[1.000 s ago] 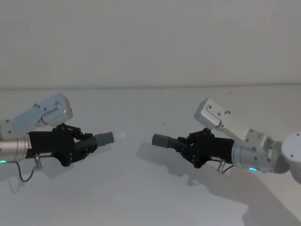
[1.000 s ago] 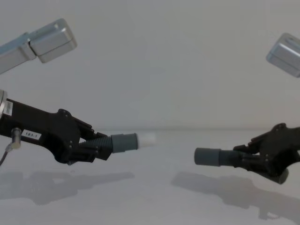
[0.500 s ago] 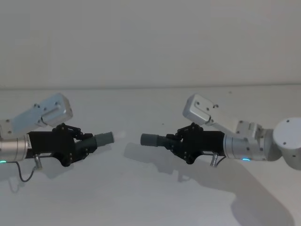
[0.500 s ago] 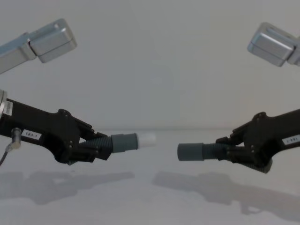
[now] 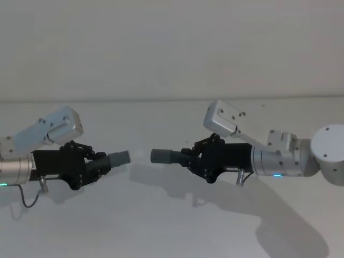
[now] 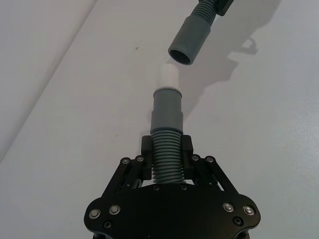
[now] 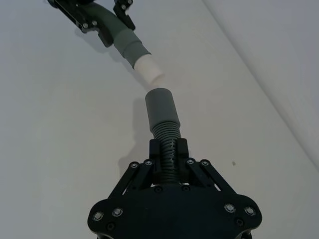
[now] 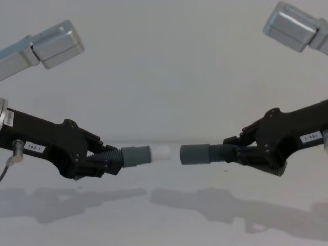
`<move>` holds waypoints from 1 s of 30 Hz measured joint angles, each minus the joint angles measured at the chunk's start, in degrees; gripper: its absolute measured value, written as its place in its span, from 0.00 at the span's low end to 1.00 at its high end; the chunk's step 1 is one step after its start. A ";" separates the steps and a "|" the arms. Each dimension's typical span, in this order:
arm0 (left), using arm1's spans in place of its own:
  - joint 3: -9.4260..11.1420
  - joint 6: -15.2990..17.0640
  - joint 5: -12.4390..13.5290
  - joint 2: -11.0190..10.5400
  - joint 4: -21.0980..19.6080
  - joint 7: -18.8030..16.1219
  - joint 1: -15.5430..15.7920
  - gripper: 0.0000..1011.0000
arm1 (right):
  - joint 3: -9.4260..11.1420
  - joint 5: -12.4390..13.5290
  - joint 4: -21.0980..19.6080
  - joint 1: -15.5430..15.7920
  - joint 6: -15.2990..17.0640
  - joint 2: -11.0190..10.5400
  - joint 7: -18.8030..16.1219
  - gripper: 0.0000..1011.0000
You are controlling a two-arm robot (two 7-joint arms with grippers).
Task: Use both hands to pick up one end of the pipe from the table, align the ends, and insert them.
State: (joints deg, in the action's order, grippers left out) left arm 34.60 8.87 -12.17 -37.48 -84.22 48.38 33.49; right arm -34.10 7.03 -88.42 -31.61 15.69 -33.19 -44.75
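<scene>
My left gripper (image 5: 105,164) (image 8: 110,161) is shut on the ribbed part of one pipe piece (image 6: 167,159), held above the table (image 5: 161,226). Its grey cuff (image 8: 136,155) ends in a white tip (image 8: 161,153) pointing right. Facing it, my right gripper (image 5: 191,158) (image 8: 236,154) is shut on the other ribbed piece (image 7: 167,137). That piece's plain socket cuff (image 8: 195,154) (image 5: 160,156) points left. The two ends stand nearly level, a small gap apart. In the left wrist view the socket (image 6: 189,42) sits just beyond the tip (image 6: 169,77), slightly off its line.
Both arms' shadows fall on the white table under the grippers. A pale wall (image 5: 172,48) rises behind the table's far edge. A thin cable (image 5: 29,201) loops under the left wrist.
My right gripper has moved left with its socket piece, closing most of the gap to the white tip. The left gripper and its piece have stayed still.
</scene>
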 joint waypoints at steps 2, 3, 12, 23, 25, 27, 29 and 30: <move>0.00 0.00 0.00 0.00 0.00 0.00 0.00 0.30 | -0.13 0.21 -0.22 -0.20 0.09 -0.01 -0.12 0.17; 0.00 0.00 0.00 0.00 0.00 0.00 0.00 0.30 | -0.17 0.30 -0.28 -0.28 0.13 -0.01 -0.19 0.17; 0.00 0.00 0.00 0.00 0.00 0.00 0.00 0.30 | -0.90 1.01 -0.32 -1.17 0.29 0.19 -0.89 0.17; 0.00 0.00 0.01 0.00 0.00 0.00 0.00 0.30 | -1.92 1.44 0.99 -2.37 0.09 0.98 -1.37 0.17; 0.00 0.00 0.01 0.00 0.00 0.00 0.00 0.30 | -2.16 1.49 1.37 -2.68 -0.06 1.16 -1.42 0.17; 0.00 0.00 0.01 0.00 0.00 0.00 0.00 0.30 | -2.31 1.51 1.58 -2.88 -0.15 1.28 -1.46 0.17; 0.00 0.00 0.01 0.00 0.00 0.00 0.00 0.30 | -2.53 1.56 1.99 -3.15 -0.27 1.44 -1.56 0.17; 0.00 0.00 0.01 0.00 0.00 0.00 0.00 0.30 | -2.60 1.57 2.13 -3.24 -0.29 1.48 -1.59 0.17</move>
State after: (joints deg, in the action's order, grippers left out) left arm 34.60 8.87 -12.16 -37.48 -84.22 48.38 33.49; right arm -36.70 8.60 -86.30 -34.85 15.40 -31.71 -46.34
